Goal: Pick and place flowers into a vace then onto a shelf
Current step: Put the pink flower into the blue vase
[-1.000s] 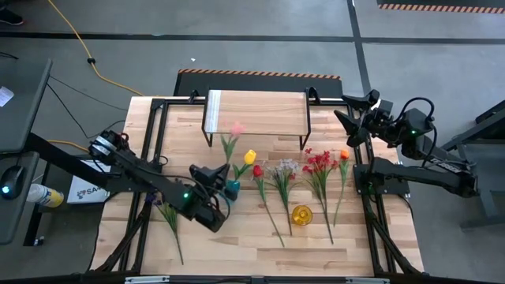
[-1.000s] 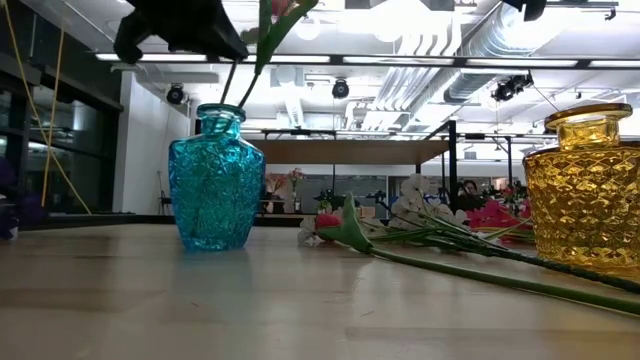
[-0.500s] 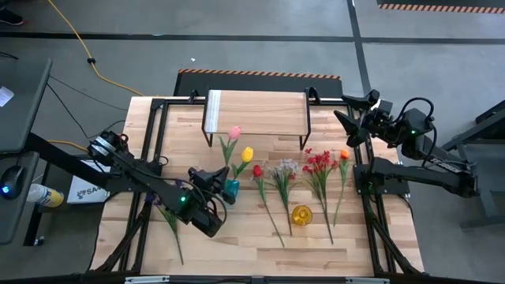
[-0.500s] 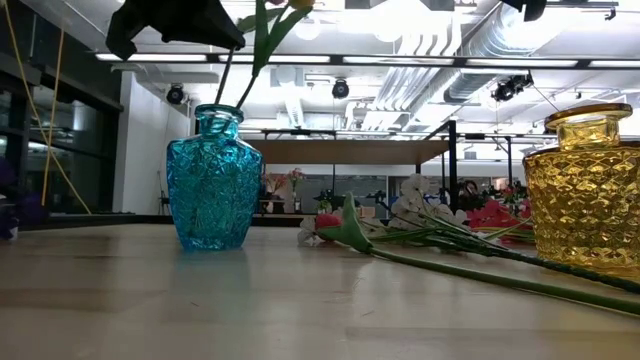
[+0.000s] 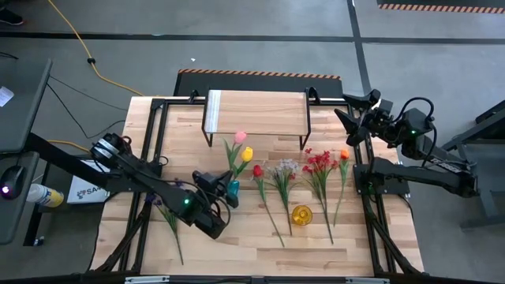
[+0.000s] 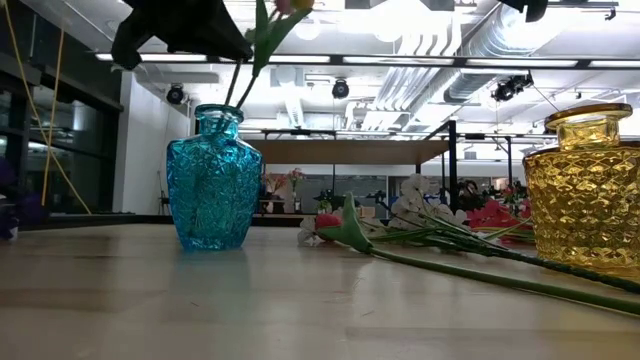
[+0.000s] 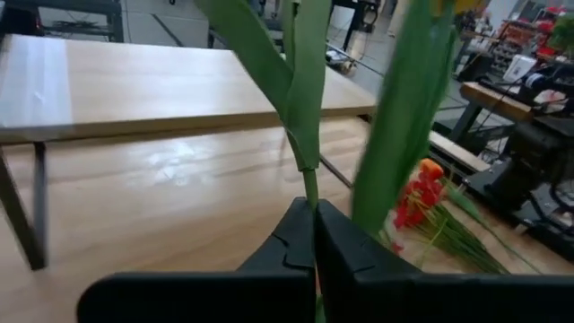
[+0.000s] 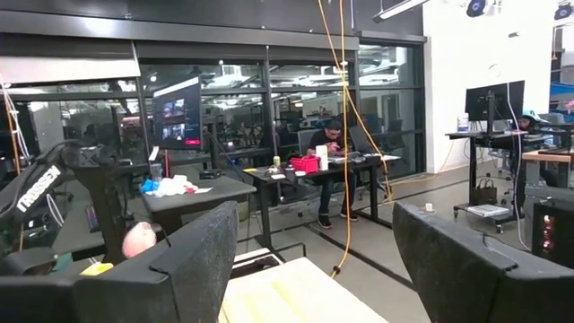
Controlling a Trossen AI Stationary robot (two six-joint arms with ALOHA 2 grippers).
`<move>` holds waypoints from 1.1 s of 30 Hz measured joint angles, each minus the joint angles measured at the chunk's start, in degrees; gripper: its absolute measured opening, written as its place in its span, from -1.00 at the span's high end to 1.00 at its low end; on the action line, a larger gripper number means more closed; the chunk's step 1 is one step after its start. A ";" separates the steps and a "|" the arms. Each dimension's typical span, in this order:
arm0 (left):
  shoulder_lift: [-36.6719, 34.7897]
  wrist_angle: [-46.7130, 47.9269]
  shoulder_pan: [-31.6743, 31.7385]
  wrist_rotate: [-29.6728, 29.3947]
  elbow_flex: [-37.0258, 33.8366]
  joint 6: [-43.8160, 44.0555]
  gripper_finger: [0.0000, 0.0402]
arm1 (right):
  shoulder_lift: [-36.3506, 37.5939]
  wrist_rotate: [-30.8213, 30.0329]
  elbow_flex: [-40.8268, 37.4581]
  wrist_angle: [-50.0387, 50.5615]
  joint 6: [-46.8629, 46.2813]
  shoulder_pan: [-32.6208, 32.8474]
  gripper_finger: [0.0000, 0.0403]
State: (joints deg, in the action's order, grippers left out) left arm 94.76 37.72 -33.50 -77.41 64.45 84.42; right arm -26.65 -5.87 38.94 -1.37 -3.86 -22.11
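A: What changed over the last second?

B: I noted that the left gripper (image 5: 223, 189) had drifted slightly toward the near edge of the desk (image 5: 347, 244), staying just beside the blue vase (image 5: 233, 188). The pink flower (image 5: 240, 137) and the yellow flower (image 5: 247, 153) had tilted with it: their blooms sat a little nearer the right arm's side than before, in front of the shelf (image 5: 256, 113). In the low view the blue vase had shifted a touch to the side and then held.

A: Fingers?

B: The left fingers (image 7: 296, 238) were clenched on a green stem (image 7: 308, 184), seen pinched between them in the left wrist view. The right gripper (image 5: 347, 120) was parked off the far right corner of the desk, unchanged, its fingers (image 8: 193, 260) spread wide with nothing between them.

A: And the rest of the flowers?

B: Two stems stood in the blue vase. I logged a red flower (image 5: 258, 171), a white spray (image 5: 284, 169), a red cluster (image 5: 318, 162) and an orange flower (image 5: 344, 155) lying flat on the desk behind the amber vase (image 5: 301, 214). One more stem (image 5: 170, 223) lay beside the left arm.

A: Any writing?

B: Partial letters, "SA", on a white box (image 5: 81, 190) left of the desk. Lettering on an arm in the right wrist view read "TROSSEN".
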 joint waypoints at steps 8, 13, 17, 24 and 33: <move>2.71 -0.95 -0.03 0.38 0.00 4.23 0.73 | -0.02 0.00 0.00 -0.11 0.02 0.01 -0.42; 2.79 -1.19 -0.04 1.43 0.00 4.22 0.76 | -0.02 0.00 0.00 -0.11 -0.04 0.02 -0.42; 2.79 -1.19 -0.04 1.98 0.00 3.87 0.72 | -0.02 0.00 0.00 -0.11 -0.09 0.00 -0.42; 2.79 -0.49 -0.39 3.30 0.00 3.74 0.53 | -0.02 0.03 0.00 -0.11 -0.13 0.01 -0.42; 2.38 1.88 -3.00 2.92 -0.01 4.33 0.24 | -0.02 0.05 0.00 -0.11 -0.04 0.02 -0.42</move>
State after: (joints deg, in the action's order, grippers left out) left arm 97.14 39.61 -36.50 -74.49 64.44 88.75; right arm -26.68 -5.82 38.94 -1.48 -3.90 -22.09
